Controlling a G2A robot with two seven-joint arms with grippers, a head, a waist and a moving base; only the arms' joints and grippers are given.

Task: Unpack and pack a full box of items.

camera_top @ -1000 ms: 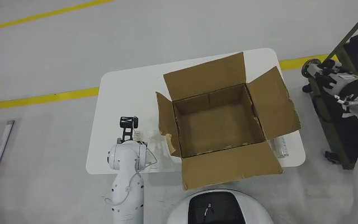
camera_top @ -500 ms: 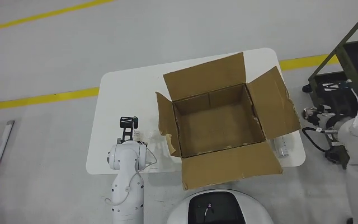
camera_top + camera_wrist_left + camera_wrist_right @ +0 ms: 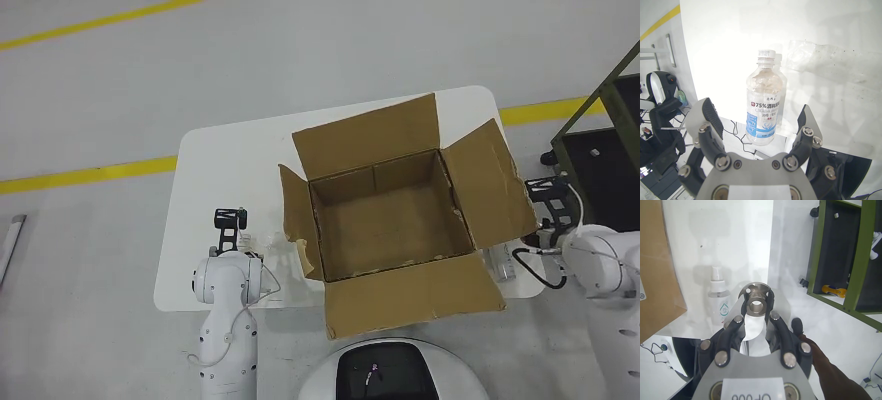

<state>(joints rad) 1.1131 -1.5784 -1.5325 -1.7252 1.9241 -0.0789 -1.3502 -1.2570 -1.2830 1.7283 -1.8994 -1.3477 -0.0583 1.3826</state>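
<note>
The open cardboard box (image 3: pixel 370 135) sits mid-table, its inside bare cardboard. My left gripper (image 3: pixel 230 216) hangs over the table's near left part. In the left wrist view it (image 3: pixel 756 106) is open, and a clear bottle (image 3: pixel 762 98) with a white cap lies just beyond its fingertips, its shadow close behind. My right gripper (image 3: pixel 548 188) is at the table's right edge, beside the box flap. It (image 3: pixel 757 296) is shut on a metal flange (image 3: pixel 755 289). A clear spray bottle (image 3: pixel 719 298) lies on the table next to it.
A crumpled clear plastic bag (image 3: pixel 819 56) lies past the left bottle. A green cart (image 3: pixel 600 150) stands off the table's right side, with a yellow and blue item (image 3: pixel 833 291) on its shelf. The box flap (image 3: pixel 657 275) borders the spray bottle.
The right arm has come down at the table's right edge, carrying the metal flange. The left arm and the bottles have not moved.
</note>
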